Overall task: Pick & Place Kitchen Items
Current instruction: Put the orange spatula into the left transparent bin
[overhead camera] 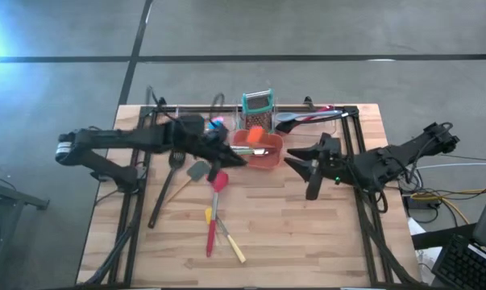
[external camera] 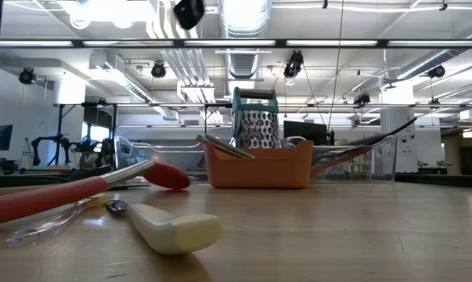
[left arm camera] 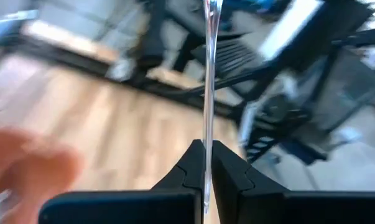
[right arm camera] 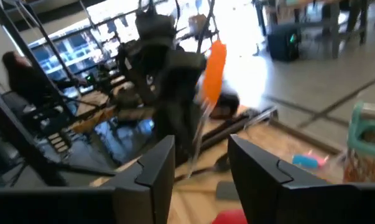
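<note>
My left gripper [overhead camera: 236,155] is shut on an orange scraper [overhead camera: 255,135] with a clear handle, beside the red-orange bin [overhead camera: 268,159]. The right wrist view shows its orange head [right arm camera: 215,62] in front of the left arm. My right gripper [overhead camera: 301,173] stands open to the right of the bin with nothing between its fingers [right arm camera: 201,155]. On the wood in front of the bin lie a red spatula [overhead camera: 218,181], a grey spatula [overhead camera: 198,171], a black slotted turner [overhead camera: 174,161] and a yellow-handled knife [overhead camera: 234,246]. My left gripper pinches the scraper's clear handle [left arm camera: 207,146] between its two fingers. The handle runs on past the fingertips [left arm camera: 227,158] up to the orange head. The scraper is lifted clear of the table, roughly upright with its head uppermost, at the bin's left rim.
A teal-framed box grater [overhead camera: 257,103] stands behind the bin, which holds a utensil [external camera: 224,147]. More utensils [overhead camera: 307,119] lie along the far rail. A dark frame borders the table at left, right and far sides. Bare wood lies at the near right.
</note>
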